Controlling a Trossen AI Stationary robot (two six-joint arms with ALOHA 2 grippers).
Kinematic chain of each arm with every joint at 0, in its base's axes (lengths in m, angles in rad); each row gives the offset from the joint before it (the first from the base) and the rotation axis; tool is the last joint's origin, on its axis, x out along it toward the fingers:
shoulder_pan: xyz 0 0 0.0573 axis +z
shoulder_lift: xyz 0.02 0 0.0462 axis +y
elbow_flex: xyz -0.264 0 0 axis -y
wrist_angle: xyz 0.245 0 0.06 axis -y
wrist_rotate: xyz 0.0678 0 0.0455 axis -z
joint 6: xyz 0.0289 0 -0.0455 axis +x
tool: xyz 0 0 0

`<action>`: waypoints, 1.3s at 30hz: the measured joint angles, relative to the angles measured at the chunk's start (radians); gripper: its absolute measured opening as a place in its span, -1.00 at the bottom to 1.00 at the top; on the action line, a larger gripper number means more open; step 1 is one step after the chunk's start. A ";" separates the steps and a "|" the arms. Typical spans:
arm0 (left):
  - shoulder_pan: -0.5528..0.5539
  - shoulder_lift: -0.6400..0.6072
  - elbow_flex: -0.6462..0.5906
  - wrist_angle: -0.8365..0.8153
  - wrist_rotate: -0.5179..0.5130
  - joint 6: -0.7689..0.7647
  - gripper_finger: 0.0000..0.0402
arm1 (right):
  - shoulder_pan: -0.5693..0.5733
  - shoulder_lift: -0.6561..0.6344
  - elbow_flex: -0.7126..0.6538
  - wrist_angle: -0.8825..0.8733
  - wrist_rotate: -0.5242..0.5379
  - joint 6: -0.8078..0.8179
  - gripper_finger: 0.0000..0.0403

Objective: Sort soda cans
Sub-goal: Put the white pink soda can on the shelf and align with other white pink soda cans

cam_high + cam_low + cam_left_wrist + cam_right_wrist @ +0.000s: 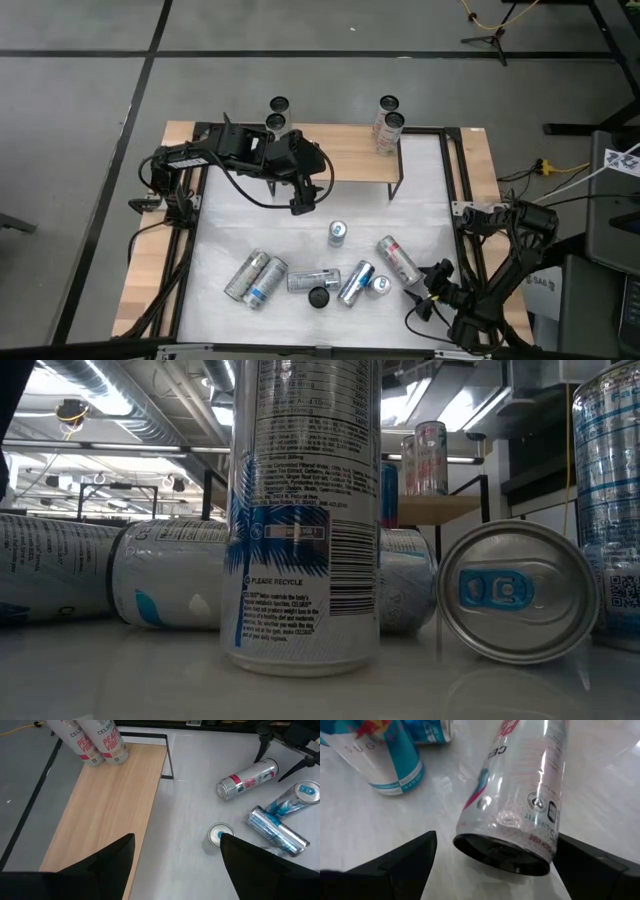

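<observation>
Right in front of my low camera stands an upright blue-labelled can [300, 520], with the other soda cans [320, 279] scattered across the near part of the white table [230, 225]. I see my right gripper [432, 285] at the near right, fingers spread apart around the end of a lying red-marked can [517, 805] without clamping it. My left gripper [300, 204] hovers near the middle, fingers apart and empty, beside the wooden shelf [100, 810] where two pink-lettered cans [97, 740] stand.
</observation>
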 joint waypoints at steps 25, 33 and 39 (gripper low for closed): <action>0.000 0.000 0.000 0.000 0.000 0.000 0.42 | -0.083 0.033 0.000 0.047 0.000 0.082 0.86; 0.000 0.000 0.000 0.000 0.000 0.000 0.42 | -0.083 0.033 0.000 0.045 -0.001 0.082 0.75; 0.000 0.000 0.000 0.000 0.000 0.000 0.42 | -0.083 0.033 0.000 0.040 -0.001 0.084 0.42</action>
